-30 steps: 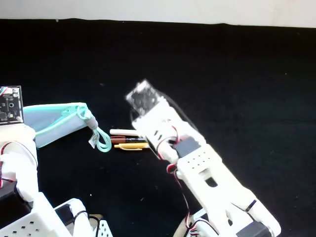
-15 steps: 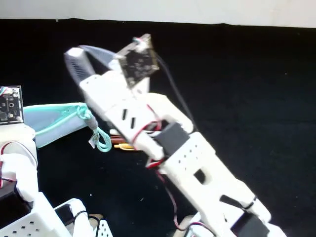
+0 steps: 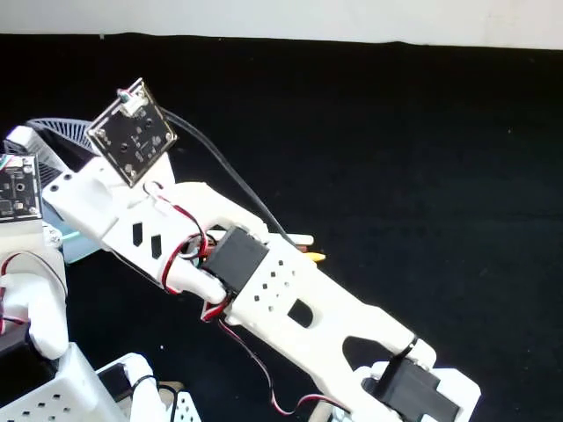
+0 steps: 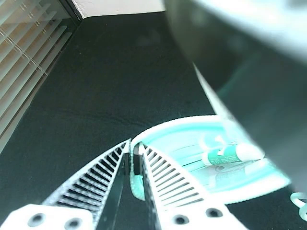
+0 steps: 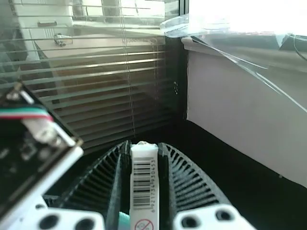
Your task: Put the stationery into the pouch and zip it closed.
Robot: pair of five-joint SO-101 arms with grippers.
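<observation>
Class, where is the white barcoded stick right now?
The white barcoded stick is clamped in the right gripper. In the high view, that gripper is at the table's left side, close to the pouch.

High view: right arm [image 3: 264,294] covers most of pouch [image 3: 77,251] & pens [image 3: 304,238]; just a teal sliver & pen tips show. Left wrist view: blurred dark shape [image 4: 249,72] hides pouch's far side. Right wrist view: white stick [image 5: 143,187] in right gripper [image 5: 143,146] jaws, lower end cut off at edge.
</observation>
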